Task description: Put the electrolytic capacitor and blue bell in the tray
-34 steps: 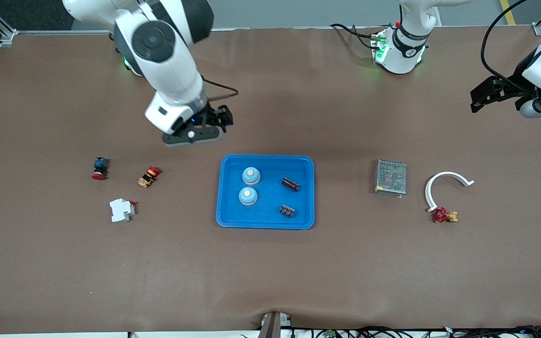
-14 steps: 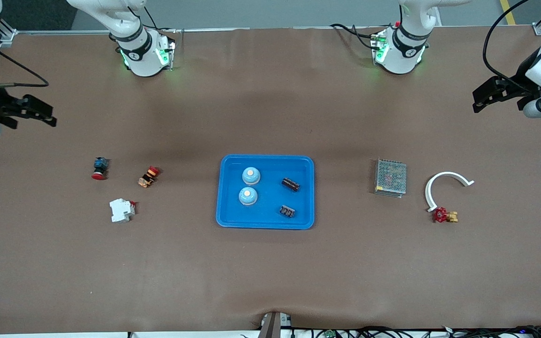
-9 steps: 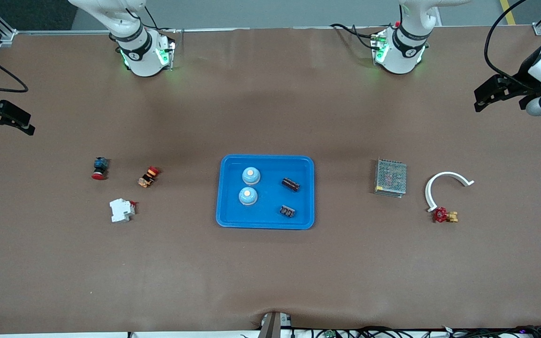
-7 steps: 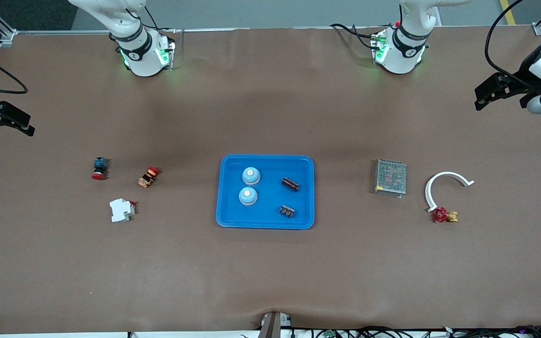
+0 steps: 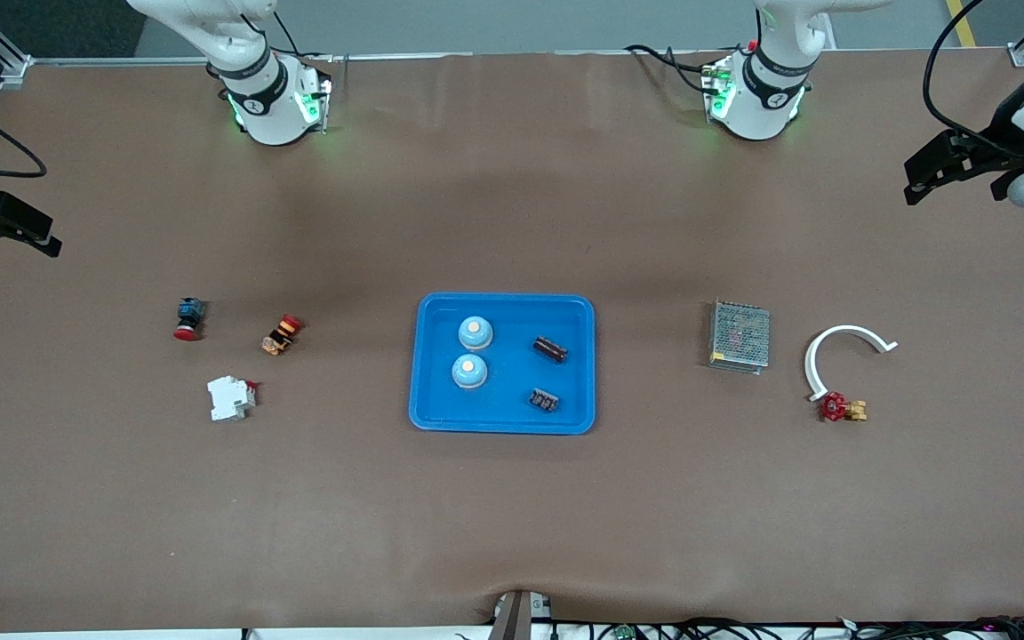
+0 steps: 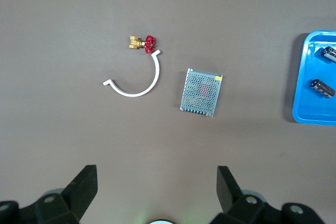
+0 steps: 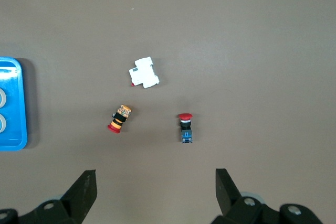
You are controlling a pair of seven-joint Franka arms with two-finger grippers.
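Note:
The blue tray (image 5: 503, 420) lies mid-table. In it sit two blue bells (image 5: 475, 332) (image 5: 469, 371) and two dark electrolytic capacitors (image 5: 550, 349) (image 5: 545, 399). The tray's edge with the capacitors (image 6: 322, 87) shows in the left wrist view (image 6: 302, 115), and its edge shows in the right wrist view (image 7: 13, 142). My left gripper (image 5: 925, 173) is open and empty, up in the air over the left arm's end of the table. My right gripper (image 5: 28, 233) is open and empty, up over the right arm's end.
A grey mesh box (image 5: 740, 335), a white curved bracket (image 5: 836, 340) and a red valve (image 5: 841, 408) lie toward the left arm's end. A red-capped blue button (image 5: 188, 318), an orange-red button (image 5: 281, 333) and a white breaker (image 5: 230, 397) lie toward the right arm's end.
My right arm has drawn away from over the tray to the right arm's end of the table. My left gripper has drifted slightly up and outward. The tray's contents have not moved.

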